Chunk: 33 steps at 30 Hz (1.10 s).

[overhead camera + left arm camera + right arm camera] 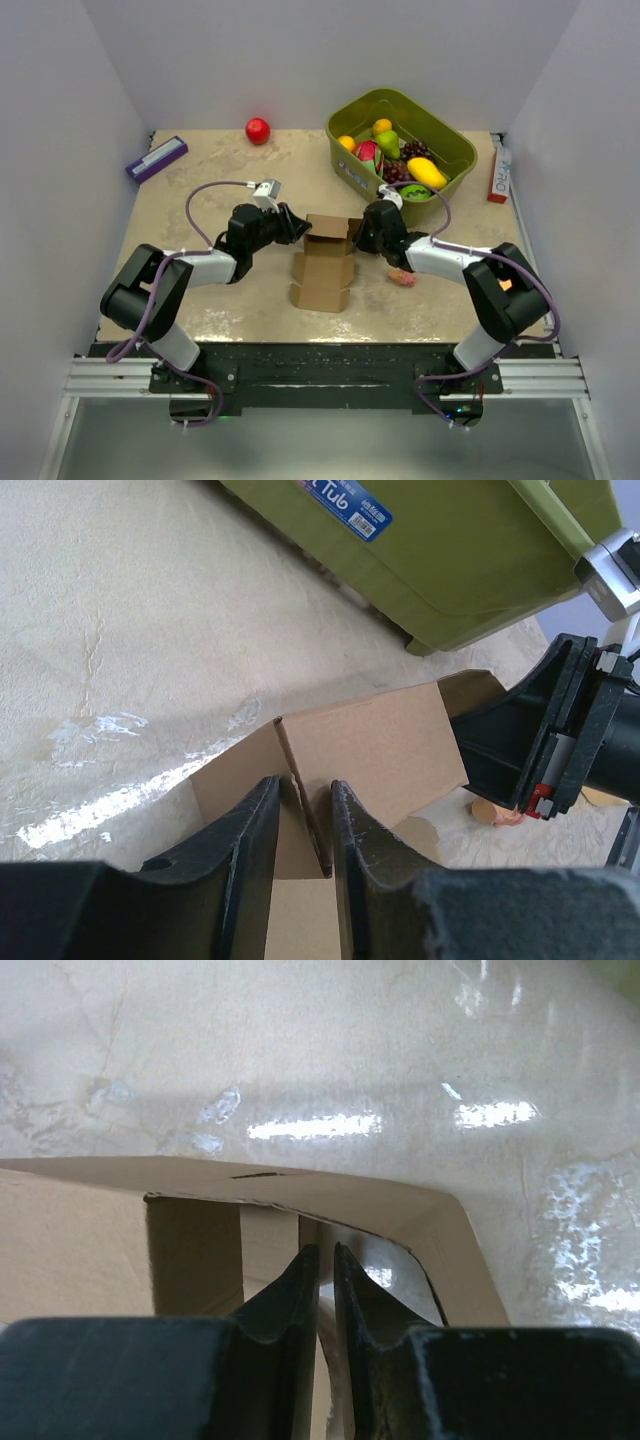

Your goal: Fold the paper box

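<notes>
Pinching paper box (325, 275) | left fingers (250, 850) straddle raised flap, grip unconfirmed | right fingers (285, 1305) closing on opposite flap | light, stiff, crease-prone: hold flap edges

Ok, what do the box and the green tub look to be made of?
The box: brown cardboard, matte, with creased fold lines and thin cut edges. The green tub: likely moulded plastic, smooth with a slight sheen and a printed label.

The paper box (322, 270) is plain brown. The bin (452, 140) is olive-green with a blue-and-white label (345, 505). The apple (258, 130) is red, the desk (300, 165) marbled beige, the flat box (157, 158) purple-and-white, and the slim box (499, 172) red-and-white.
</notes>
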Tool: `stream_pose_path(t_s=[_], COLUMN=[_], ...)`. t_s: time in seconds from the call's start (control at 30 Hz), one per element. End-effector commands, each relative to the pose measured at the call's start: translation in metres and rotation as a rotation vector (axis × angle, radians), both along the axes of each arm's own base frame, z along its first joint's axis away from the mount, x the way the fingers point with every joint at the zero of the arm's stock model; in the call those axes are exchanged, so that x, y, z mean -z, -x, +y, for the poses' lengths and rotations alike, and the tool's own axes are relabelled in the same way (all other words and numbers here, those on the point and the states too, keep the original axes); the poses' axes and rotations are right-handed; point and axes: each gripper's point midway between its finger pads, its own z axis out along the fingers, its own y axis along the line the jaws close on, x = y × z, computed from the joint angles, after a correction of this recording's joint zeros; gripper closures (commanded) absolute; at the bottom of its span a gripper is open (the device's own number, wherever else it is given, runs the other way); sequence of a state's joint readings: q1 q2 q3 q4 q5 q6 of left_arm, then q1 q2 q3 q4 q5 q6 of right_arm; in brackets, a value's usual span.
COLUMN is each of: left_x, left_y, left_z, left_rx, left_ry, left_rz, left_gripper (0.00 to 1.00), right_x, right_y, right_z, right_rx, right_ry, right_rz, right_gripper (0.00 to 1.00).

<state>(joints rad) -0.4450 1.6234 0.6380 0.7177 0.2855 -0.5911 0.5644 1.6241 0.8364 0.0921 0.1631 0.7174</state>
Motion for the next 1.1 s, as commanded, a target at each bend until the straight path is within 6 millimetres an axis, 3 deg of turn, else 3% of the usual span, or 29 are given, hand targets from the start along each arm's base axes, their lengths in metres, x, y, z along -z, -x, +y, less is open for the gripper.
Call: stream_pose_path(t_s=[0.0,0.33,0.57,0.77,1.0,1.07], left_x=[-0.001,0.0,0.0,-0.003,-0.005,-0.005], left_y=[-0.007,-0.007,-0.008,-0.008,-0.008,-0.008], left_z=[0.0,-0.001,-0.001,0.003,0.008,0.008], left_rx=[-0.004,-0.001,-0.003,-0.025,-0.041,-0.043], left_ry=[-0.005,-0.001,0.003,-0.011,-0.024,-0.025], left_rz=[-0.01,-0.006,-0.005,-0.011,-0.02,-0.018], left_gripper=[0.69,0.7,0.71,0.71,0.71,0.71], right_x=[-0.023,-0.009,0.01,-0.012,-0.039,-0.045], right_y=[-0.019,-0.011,-0.009,-0.003,0.032,0.039], right_z=[0.013,0.044,0.046,0.039,0.028,0.028], right_rx=[-0.018,-0.092,-0.091,-0.1,-0.136,-0.146], right_ry=[-0.052,-0.158,-0.145,-0.132,-0.06,-0.044], right_rz=[-0.08,-0.039,0.003,-0.03,-0.06,-0.071], right_gripper=[0.86,0.87,0.89,0.84,0.65,0.64])
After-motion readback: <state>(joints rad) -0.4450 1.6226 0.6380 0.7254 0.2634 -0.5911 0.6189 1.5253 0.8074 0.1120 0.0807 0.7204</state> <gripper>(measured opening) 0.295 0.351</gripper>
